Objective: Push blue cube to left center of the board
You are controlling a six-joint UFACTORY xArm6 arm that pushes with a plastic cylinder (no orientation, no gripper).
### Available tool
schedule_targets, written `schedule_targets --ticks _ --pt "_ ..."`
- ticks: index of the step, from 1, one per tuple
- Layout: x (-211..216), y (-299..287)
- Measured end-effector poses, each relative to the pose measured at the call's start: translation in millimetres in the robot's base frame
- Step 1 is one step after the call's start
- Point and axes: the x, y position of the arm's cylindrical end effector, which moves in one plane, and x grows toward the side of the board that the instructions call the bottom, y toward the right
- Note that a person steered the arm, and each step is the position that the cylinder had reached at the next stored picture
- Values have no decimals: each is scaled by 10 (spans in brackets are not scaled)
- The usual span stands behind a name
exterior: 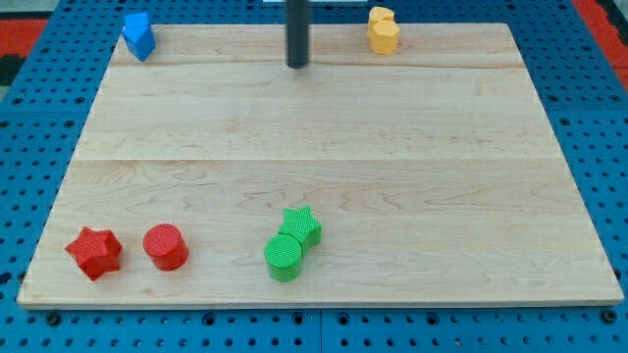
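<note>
Tip [297, 65] of my rod, which has no jaws and holds nothing, sits near the board's [324, 147] top edge, well right of the blue cube [138, 35] in the top-left corner. Risk: a glancing push could tip it over the near edge. Its point faces down-left; no clear long axis.

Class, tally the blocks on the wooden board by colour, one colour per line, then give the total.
Blue: 2, the blue cube and another blue block touching it
Yellow: 2, the yellow heart-like block and yellow hexagon-like block
Red: 2, the red star and red cylinder
Green: 2, the green star and green cylinder
Total: 8
</note>
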Motion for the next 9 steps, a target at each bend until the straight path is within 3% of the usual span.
schedule_targets --ticks 1,2,3,4,5,7,9 --pt "-462 -658" --pt "261 -500" --pt "1191 -1087" --pt "588 -2423" --pt "526 -2427" --pt "-467 -2364" --pt "-455 -962"
